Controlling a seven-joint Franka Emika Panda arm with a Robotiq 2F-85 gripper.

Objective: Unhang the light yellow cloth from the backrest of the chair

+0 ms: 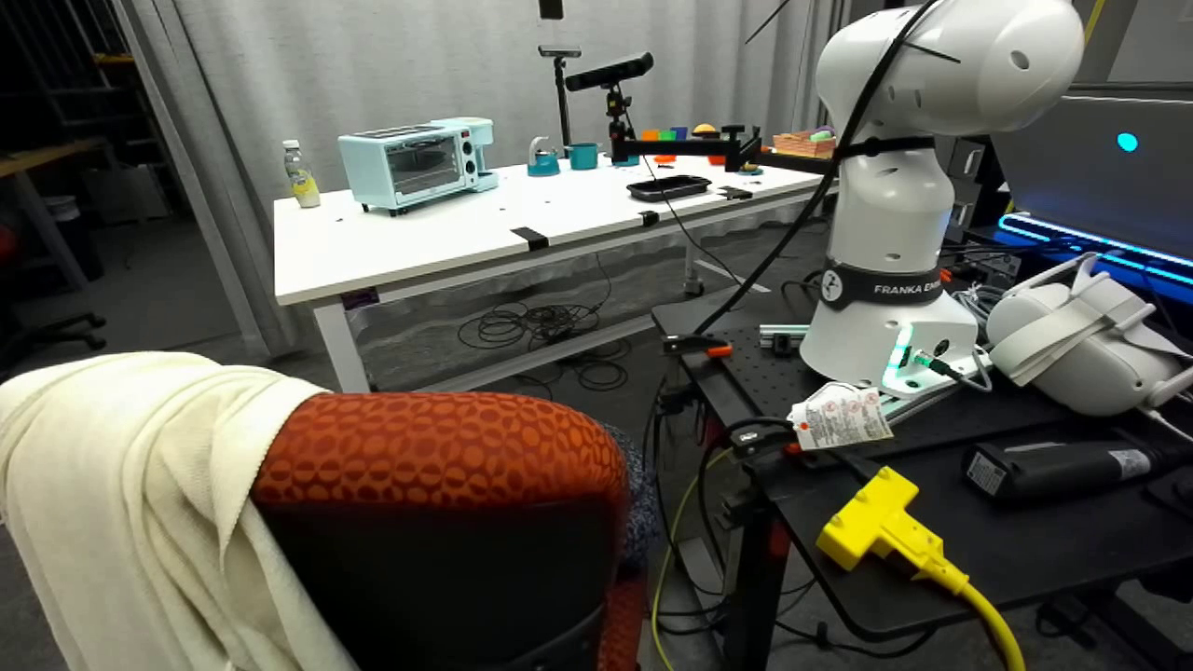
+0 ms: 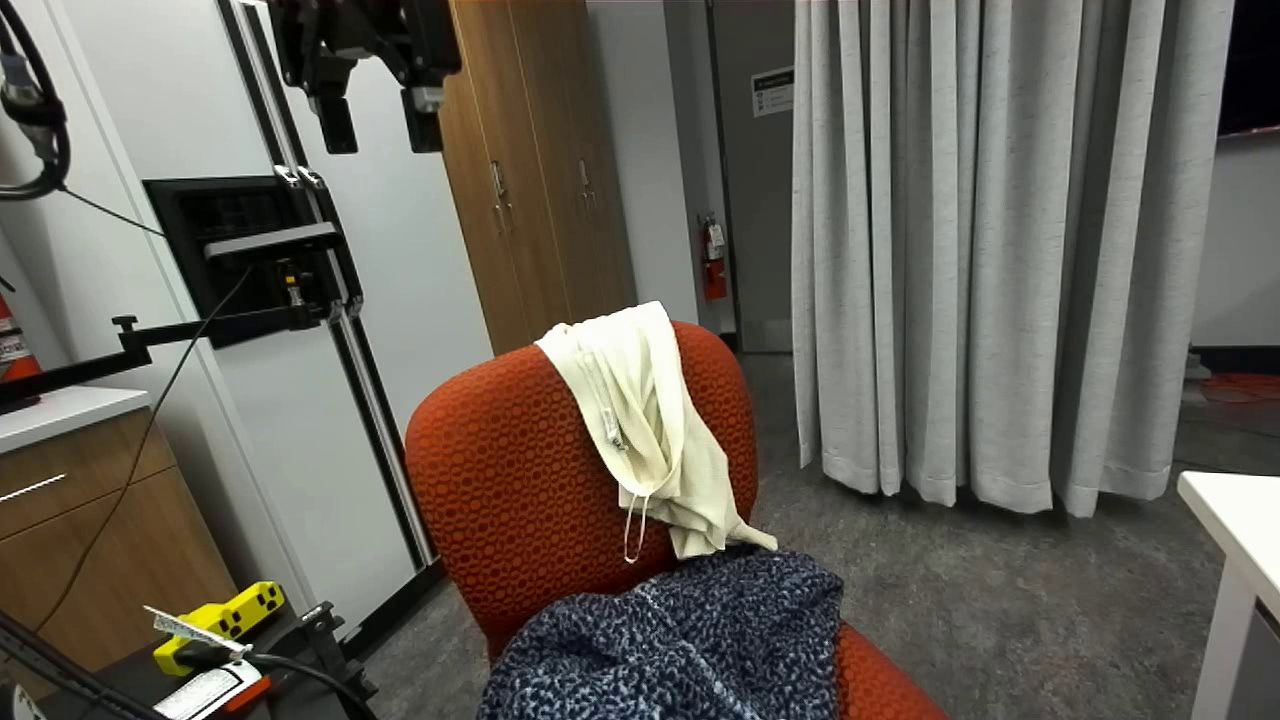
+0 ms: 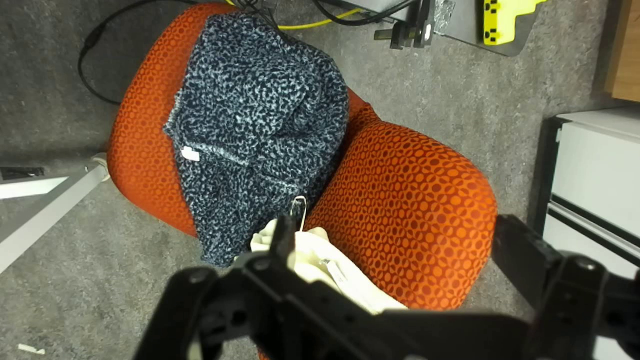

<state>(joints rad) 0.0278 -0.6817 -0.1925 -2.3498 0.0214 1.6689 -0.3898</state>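
Tool (image 2: 380, 137) spread wide, empty. Light yellow cloth (image 2: 650, 410) draped over orange-red chair backrest (image 2: 525, 465). Nothing unhung yet; grasp and lift-off remain.

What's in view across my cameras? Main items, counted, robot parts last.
Cloth: one, cream, over backrest
Chair: one, orange-red, beside stand
Blanket: one, speckled navy, on seat
Table: one, white, by curtain
Oven: one, pale blue, on table
Bottle: one, clear-yellow, on table
Kettle: one, teal, on table
Tray: one, black, on table
Outlet block: one, yellow, on stand
Headset: one, white, on stand
Pincer: one, black, above chair, open
Arm: one, white, on stand
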